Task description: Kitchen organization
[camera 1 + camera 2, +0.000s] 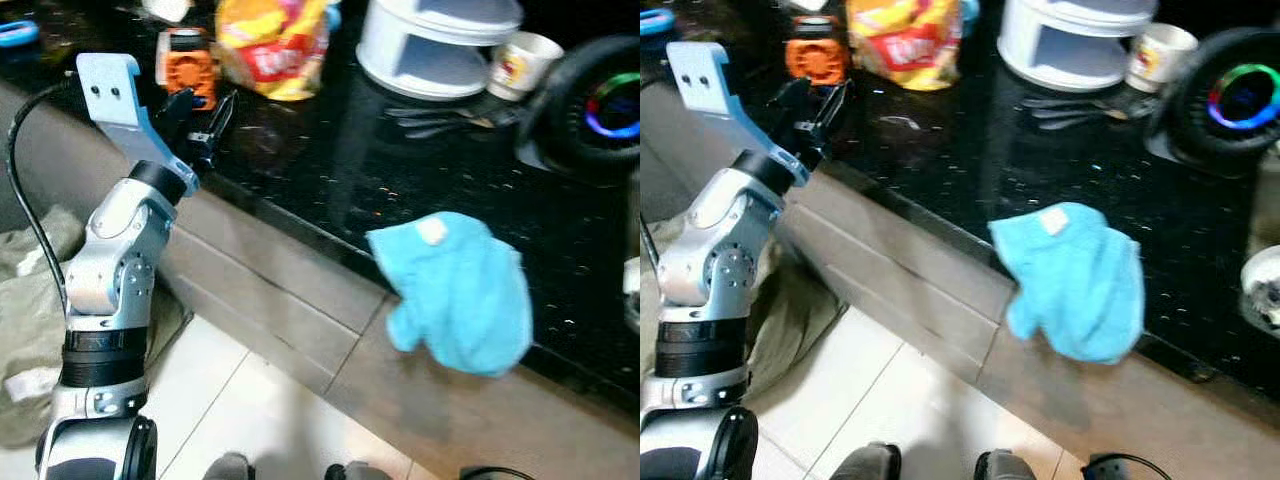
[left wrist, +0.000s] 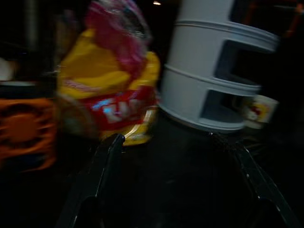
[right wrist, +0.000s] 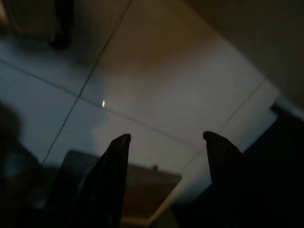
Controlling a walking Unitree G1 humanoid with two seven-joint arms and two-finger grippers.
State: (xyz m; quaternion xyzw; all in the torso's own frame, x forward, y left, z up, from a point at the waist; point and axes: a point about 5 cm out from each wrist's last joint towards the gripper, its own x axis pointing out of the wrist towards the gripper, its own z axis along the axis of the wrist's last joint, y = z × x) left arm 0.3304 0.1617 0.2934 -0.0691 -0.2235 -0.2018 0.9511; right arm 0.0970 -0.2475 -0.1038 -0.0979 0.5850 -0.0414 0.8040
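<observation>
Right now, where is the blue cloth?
In the head views the blue cloth hangs over the front edge of the black counter, right of centre, below the white rack.

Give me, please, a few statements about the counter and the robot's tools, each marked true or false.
1. The blue cloth hangs over the front edge of the black counter. True.
2. The left tool grips the yellow snack bag. False: its fingers are open, short of the bag.
3. The white tiered rack stands beside the snack bag. True.
4. The right tool holds the mug. False: it is open, pointing at the tiled floor.
5. An orange object sits left of the snack bag. True.
</observation>
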